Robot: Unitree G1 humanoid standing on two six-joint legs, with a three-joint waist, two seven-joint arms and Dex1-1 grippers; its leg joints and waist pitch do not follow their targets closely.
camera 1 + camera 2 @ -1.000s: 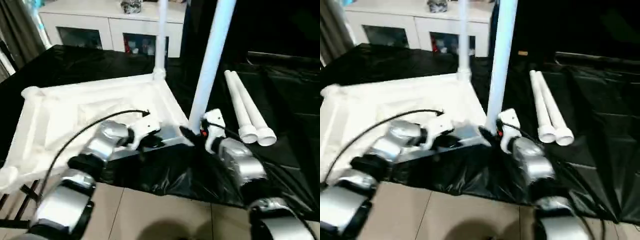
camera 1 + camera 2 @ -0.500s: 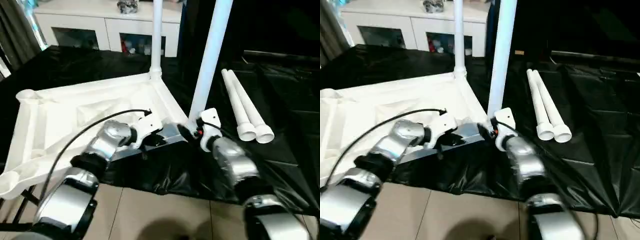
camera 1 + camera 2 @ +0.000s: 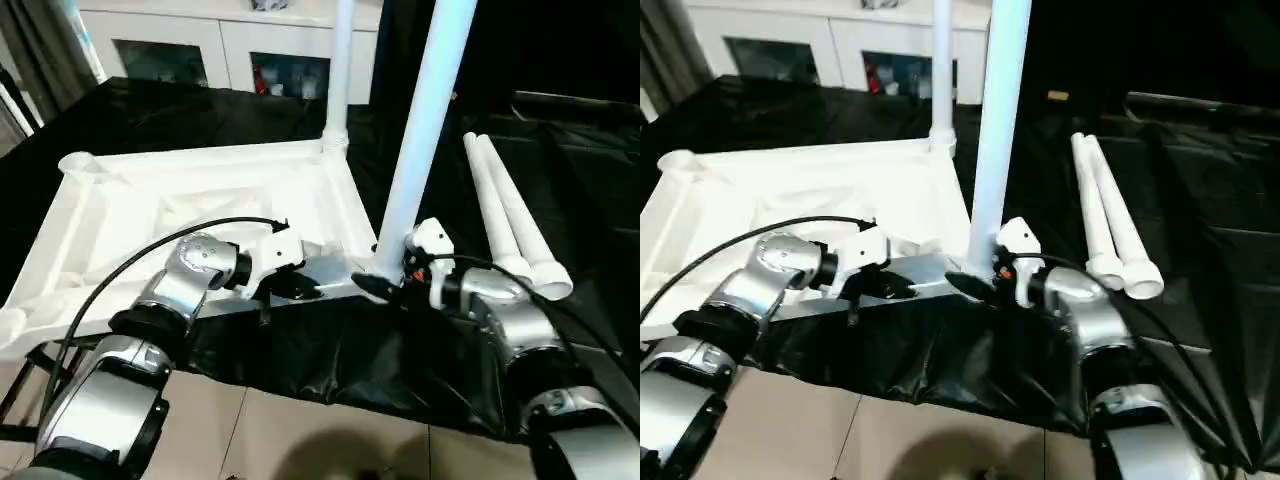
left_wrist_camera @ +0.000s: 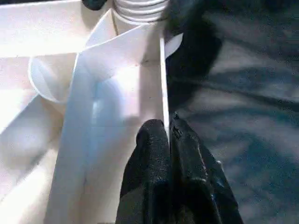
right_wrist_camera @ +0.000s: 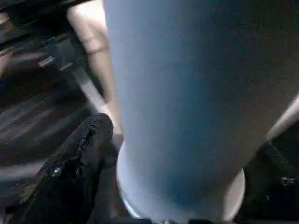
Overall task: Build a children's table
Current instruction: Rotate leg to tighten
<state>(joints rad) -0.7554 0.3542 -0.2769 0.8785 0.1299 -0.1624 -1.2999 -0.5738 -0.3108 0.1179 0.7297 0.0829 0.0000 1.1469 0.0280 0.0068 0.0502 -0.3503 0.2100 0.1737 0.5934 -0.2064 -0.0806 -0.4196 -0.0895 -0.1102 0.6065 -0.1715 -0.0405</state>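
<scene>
The step in hand looks like seating the second leg. The white tabletop [image 3: 190, 215] lies underside up across the left and centre of the head views, on a black sheet [image 3: 160, 115]. One leg [image 3: 338, 70] stands upright in the far corner socket, upper centre of the frame. A second leg [image 3: 420, 130] rises from the near right corner socket, centre of the frame, leaning slightly to the right.

The right gripper [image 3: 385, 285] sits at the foot of this second leg. In the right wrist view its fingers [image 5: 74, 158] stand apart on either side of the tube, and I cannot tell whether they press on it. The left gripper [image 3: 300, 290], lower centre, has its fingers [image 4: 159, 149] pressed together on the thin edge of the tabletop's near rim.

Two more legs [image 3: 510, 225] lie side by side on the sheet at right of the frame, touching each other.

The next move probably calls for checking that the second leg is fully home and straight. Then the right arm can go for one of the lying legs, while the tabletop is kept steady.
</scene>
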